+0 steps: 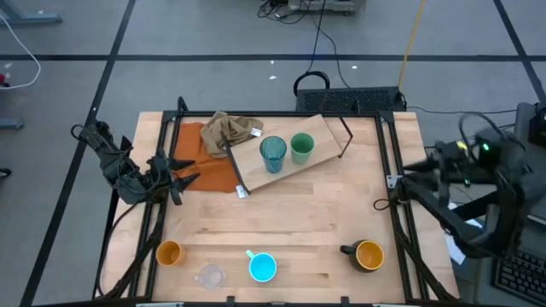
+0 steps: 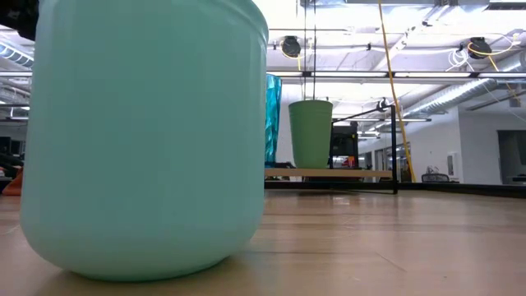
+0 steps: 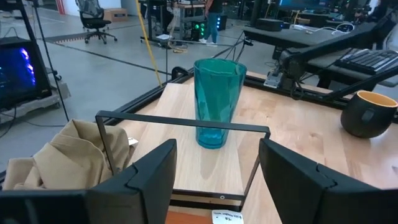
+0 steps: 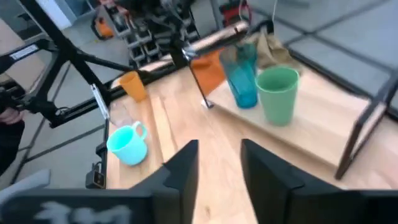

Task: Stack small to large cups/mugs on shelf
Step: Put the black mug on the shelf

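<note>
Shelf [image 1: 290, 162], light wood on thin black legs, upper centre of high view, carries teal tumbler [image 1: 273, 153] and green cup [image 1: 301, 147] side by side. Left gripper [image 3: 214, 165] open, empty; right gripper [image 4: 219, 163] parted, empty.

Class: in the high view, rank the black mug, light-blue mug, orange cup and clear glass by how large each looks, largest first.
1. black mug, with its handle
2. light-blue mug, close behind
3. orange cup and clear glass: too alike to rank
</note>
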